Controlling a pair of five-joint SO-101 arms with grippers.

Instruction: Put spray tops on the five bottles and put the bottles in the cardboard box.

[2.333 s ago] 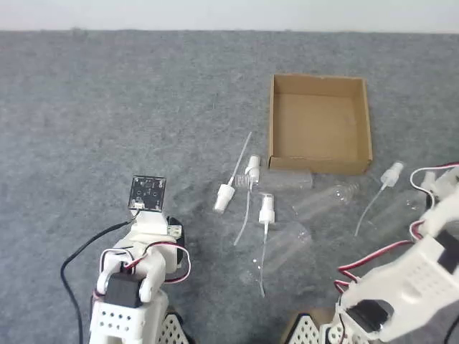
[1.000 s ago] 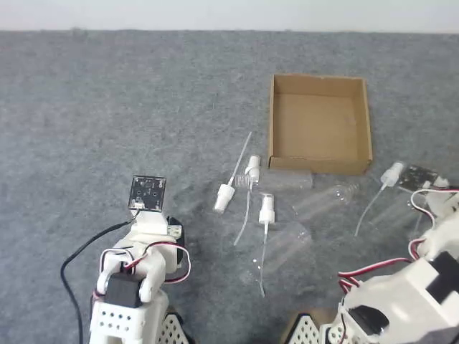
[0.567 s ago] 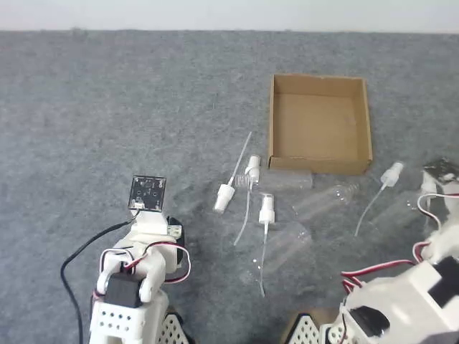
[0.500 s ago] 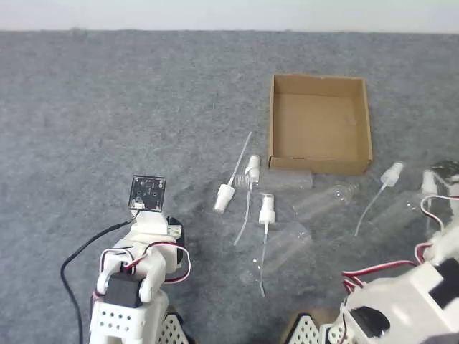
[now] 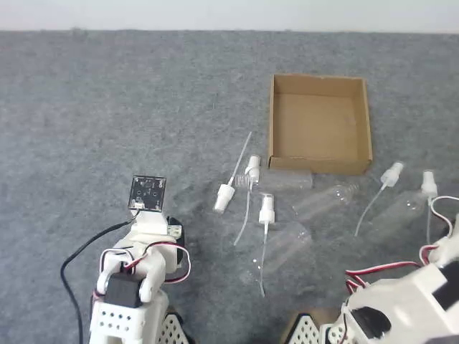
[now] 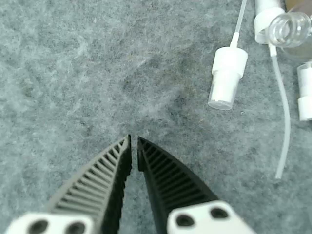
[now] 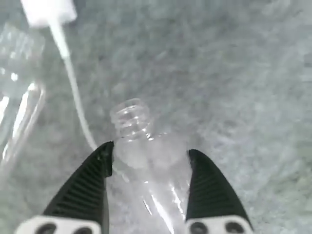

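Several clear bottles lie uncapped on the grey carpet, one point(image 5: 326, 199) below the cardboard box point(image 5: 319, 122) and one point(image 5: 398, 208) at the far right. Loose white spray tops point(image 5: 224, 195) point(image 5: 267, 208) point(image 5: 392, 174) point(image 5: 429, 183) lie among them. In the right wrist view my right gripper point(image 7: 149, 147) is closed on a clear bottle point(image 7: 146, 146) with a bare threaded neck. A spray top point(image 7: 48, 9) and its tube lie beside it. My left gripper point(image 6: 134, 140) is shut over bare carpet, short of a spray top point(image 6: 224, 80).
The left arm point(image 5: 140, 269) stands at the near left with open carpet around it. The right arm's base point(image 5: 401, 308) is at the near right corner. Another bottle point(image 5: 283, 247) lies in the middle, and a bottle mouth point(image 6: 290, 29) shows by the left wrist view's rim.
The right arm's wrist has swung rightward out of the high view, uncovering the far-right bottle and a spray top. The left arm has not moved.
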